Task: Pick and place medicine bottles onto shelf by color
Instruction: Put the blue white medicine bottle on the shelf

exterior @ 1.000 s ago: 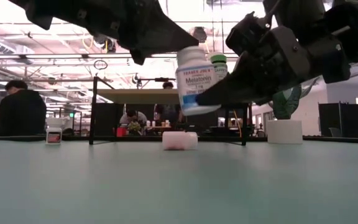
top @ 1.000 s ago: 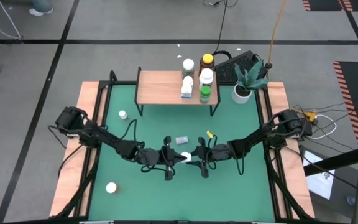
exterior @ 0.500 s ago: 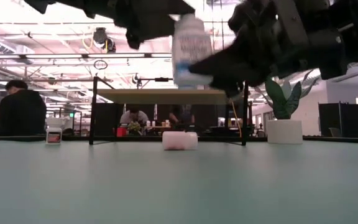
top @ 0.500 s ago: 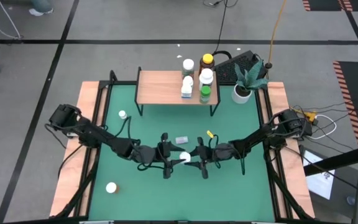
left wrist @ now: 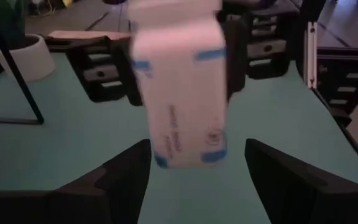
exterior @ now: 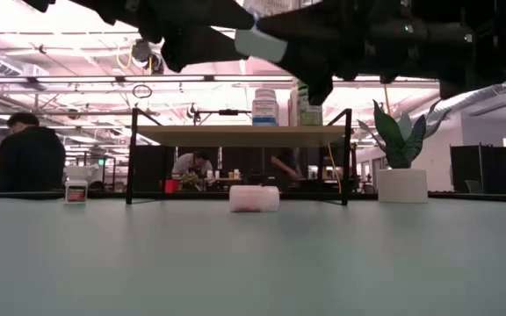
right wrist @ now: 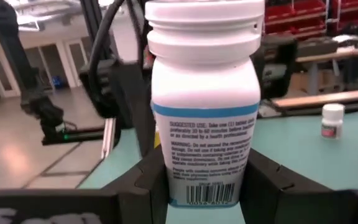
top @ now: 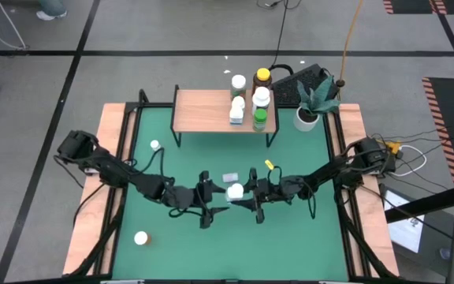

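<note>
Handover at mid-bench, lifted. My right gripper [right wrist: 204, 186] clamps the blue-banded bottle [right wrist: 204, 106] at its base, upright. My left gripper [left wrist: 194, 168] faces it, jaws spread, clear of the bottle. Judgement: keep the clamp firm, back the left arm off first. Then carry to the shelf [top: 203, 110] beyond, beside the blue-labelled bottle [top: 236, 117].

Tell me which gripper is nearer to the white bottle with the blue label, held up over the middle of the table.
Right. The right gripper is shut on the blue-labelled bottle, holding it off the table. The left gripper is open just beside the bottle, its fingers apart from it.
</note>
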Robot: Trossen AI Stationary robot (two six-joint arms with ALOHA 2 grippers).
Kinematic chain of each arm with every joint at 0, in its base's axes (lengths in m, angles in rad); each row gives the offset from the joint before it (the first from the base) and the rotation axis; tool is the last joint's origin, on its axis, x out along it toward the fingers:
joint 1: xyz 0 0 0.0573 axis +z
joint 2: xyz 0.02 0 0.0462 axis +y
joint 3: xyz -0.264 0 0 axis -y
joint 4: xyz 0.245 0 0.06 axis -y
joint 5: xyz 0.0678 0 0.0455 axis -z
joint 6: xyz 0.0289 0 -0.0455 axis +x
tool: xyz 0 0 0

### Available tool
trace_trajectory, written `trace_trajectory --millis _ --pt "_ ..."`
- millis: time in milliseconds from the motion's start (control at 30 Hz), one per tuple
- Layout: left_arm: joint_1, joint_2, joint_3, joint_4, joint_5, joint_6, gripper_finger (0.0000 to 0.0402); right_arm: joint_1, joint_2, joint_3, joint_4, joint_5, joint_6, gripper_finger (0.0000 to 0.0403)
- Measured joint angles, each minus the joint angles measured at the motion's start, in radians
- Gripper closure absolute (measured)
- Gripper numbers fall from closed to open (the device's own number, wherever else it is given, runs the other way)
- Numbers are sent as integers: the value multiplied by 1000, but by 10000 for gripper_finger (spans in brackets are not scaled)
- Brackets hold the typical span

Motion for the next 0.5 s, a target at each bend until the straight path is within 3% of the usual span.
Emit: trace_trajectory --millis 233,500 --pt "-6 -17 2 6 -9 1 140 -5 -2 1 -22 -6 -11 268" --pt "-12 -85 2 -54 -13 -7 143 -29 0 2 -185 -3 -37 268"
